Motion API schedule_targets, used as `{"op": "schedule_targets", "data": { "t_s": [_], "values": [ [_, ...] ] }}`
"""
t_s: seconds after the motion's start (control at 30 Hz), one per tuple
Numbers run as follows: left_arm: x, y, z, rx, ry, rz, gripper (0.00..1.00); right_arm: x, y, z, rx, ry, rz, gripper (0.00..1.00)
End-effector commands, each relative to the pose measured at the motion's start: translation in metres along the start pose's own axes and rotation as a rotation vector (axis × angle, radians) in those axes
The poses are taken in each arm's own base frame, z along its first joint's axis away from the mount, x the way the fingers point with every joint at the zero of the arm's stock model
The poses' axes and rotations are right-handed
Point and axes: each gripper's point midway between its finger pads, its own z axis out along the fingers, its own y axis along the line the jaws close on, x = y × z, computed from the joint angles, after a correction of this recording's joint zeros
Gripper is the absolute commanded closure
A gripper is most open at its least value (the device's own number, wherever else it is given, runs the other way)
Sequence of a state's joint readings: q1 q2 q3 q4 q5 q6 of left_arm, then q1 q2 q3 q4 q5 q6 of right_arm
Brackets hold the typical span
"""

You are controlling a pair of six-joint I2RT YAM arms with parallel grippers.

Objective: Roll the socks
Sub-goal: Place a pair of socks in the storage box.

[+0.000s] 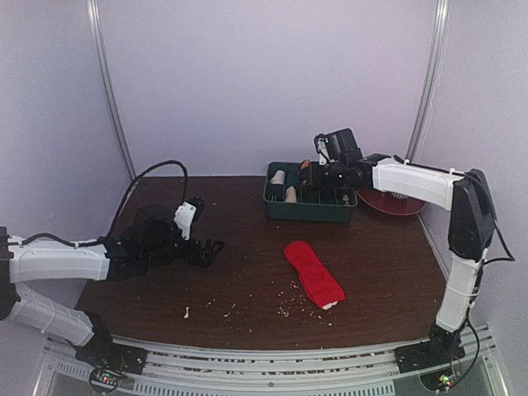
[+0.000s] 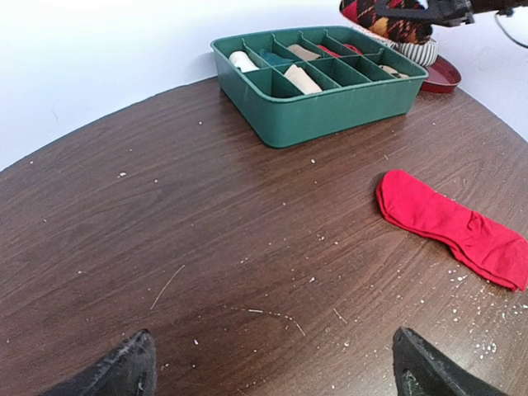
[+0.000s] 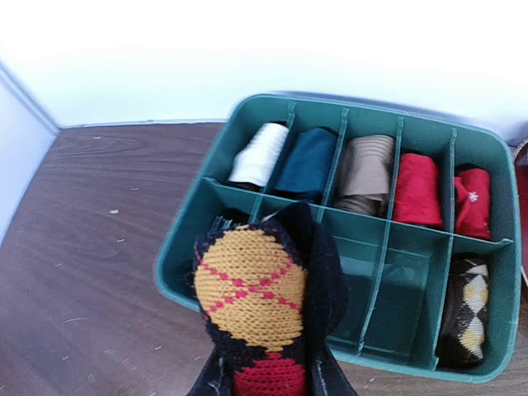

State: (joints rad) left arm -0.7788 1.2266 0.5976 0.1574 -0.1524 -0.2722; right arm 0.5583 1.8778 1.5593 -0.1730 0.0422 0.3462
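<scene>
Argyle sock (image 3: 257, 307) looks rolled, clamped in right gripper (image 1: 320, 173) just above green tray (image 3: 183, 262); not yet stowed. Red sock (image 1: 313, 274) flat and unrolled in front of tray, left to do. Left gripper (image 2: 272, 363) spread wide, empty, well left of tray. Some front compartments (image 3: 404, 280) free

Red sock (image 1: 313, 274) lies flat on the table (image 1: 247, 216) — argyle sock (image 3: 257, 301) bunched, aloft.

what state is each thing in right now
argyle sock: bunched, gripped by right gripper over the green tray
red sock: lying flat on the table, unrolled
green tray: several compartments filled, some empty
left gripper: open, empty
</scene>
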Motion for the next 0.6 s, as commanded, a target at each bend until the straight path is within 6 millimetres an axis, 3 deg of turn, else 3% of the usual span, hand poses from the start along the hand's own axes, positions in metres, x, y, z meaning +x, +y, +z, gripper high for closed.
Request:
{"op": "schedule_targets", "data": {
  "t_s": [0.0,0.2,0.4,0.57],
  "values": [
    [-0.024,-0.002,-0.003,0.011,-0.074,-0.013,0.02,0.002,-0.035,0.015,0.211,0.008,0.036,1.00],
    [-0.015,-0.010,0.001,0.063,-0.055,-0.015,0.02,0.009,-0.067,0.027,0.370,-0.002,0.082,1.00],
    [-0.013,-0.014,0.002,0.082,-0.056,-0.010,0.02,0.010,-0.087,0.034,0.424,0.005,0.129,1.00],
    [-0.012,-0.017,0.004,0.102,-0.048,-0.001,0.02,0.028,-0.097,0.050,0.438,0.079,0.093,1.00]
  ]
}}
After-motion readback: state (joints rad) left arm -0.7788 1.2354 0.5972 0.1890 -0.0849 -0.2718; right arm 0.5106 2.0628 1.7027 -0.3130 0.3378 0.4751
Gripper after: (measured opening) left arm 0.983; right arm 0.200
